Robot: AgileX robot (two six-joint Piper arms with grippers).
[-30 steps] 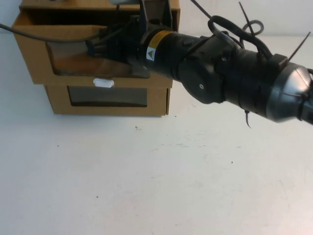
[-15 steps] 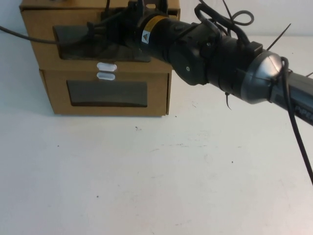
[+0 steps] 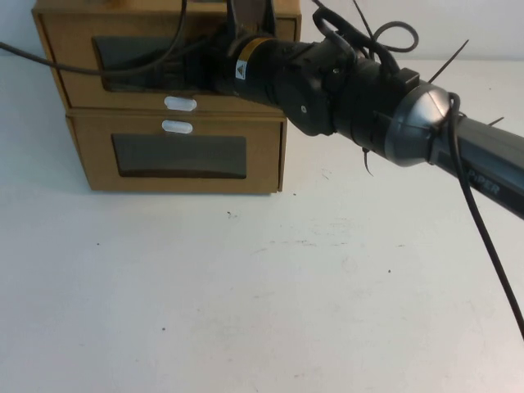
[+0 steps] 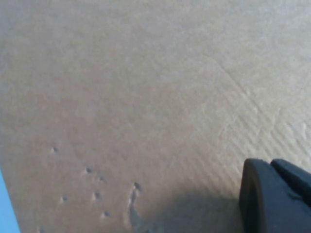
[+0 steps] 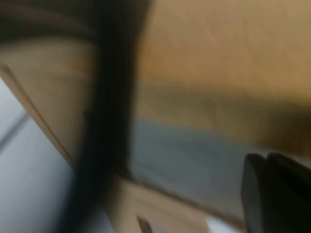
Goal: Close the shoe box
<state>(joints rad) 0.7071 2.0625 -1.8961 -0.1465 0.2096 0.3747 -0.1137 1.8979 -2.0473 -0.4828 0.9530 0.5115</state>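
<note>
Now the shoe box point(image 3: 74, 94), stacked on a lower box point(image 3: 262, 164), looks nearly flush. The right gripper point(image 3: 184, 70) presses its front; the left gripper point(image 4: 274, 196) faces cardboard. Finger positions are unclear for both. Push squarely.

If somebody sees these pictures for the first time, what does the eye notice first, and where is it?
The big black right arm crosses the high view from the right, its right gripper against the window of the upper shoe box. This box sits on a like lower box, at the table's far left. The left gripper is close against plain cardboard.
</note>
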